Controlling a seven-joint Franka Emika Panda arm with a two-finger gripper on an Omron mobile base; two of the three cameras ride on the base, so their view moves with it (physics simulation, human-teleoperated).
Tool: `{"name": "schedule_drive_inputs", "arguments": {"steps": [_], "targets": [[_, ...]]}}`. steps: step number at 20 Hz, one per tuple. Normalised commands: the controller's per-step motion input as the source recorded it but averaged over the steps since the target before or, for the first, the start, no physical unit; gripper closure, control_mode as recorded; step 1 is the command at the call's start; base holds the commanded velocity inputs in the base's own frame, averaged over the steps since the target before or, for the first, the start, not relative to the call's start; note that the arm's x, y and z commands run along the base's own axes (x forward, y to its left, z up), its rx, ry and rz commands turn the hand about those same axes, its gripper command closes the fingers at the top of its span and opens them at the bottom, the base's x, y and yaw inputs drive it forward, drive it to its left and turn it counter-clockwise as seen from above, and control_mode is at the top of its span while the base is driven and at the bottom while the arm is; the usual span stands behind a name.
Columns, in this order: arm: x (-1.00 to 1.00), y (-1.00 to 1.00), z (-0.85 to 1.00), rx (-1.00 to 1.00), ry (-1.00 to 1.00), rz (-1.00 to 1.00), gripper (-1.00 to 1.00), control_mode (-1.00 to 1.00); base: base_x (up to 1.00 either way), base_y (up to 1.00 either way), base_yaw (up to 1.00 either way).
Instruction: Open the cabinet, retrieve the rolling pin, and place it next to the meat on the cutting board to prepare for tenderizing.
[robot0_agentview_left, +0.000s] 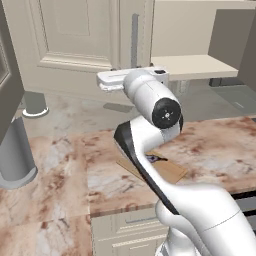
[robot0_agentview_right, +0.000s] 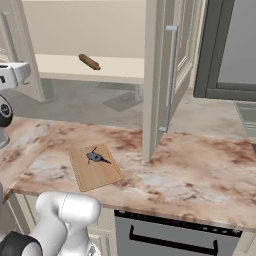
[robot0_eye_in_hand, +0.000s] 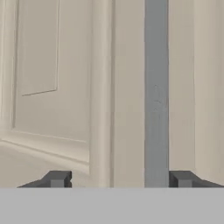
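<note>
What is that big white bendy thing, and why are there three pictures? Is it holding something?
The white thing is a robot arm in a pretend, computer-drawn kitchen. Two pictures come from cameras riding behind the arm, one on each side. The third comes from a camera on its hand, looking between its two dark fingertips.

On the counter lies a cutting board with a little grey piece of meat on it. A rolling pin rests on the shelf inside the cabinet.

The gripper holds nothing. Its fingers are spread apart, with the door's grey handle showing between them.
</note>
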Motion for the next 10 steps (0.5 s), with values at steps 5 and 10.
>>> {"name": "schedule_drive_inputs", "arguments": {"steps": [5,10], "targets": [[-0.50,0.00,-0.01,0.07,0.00,0.05,-1.00,-1.00,0.00,0.00,0.00],[-0.80,-0.03,-0.01,0.10,0.00,0.02,-1.00,-1.00,0.00,0.00,0.00]]}}
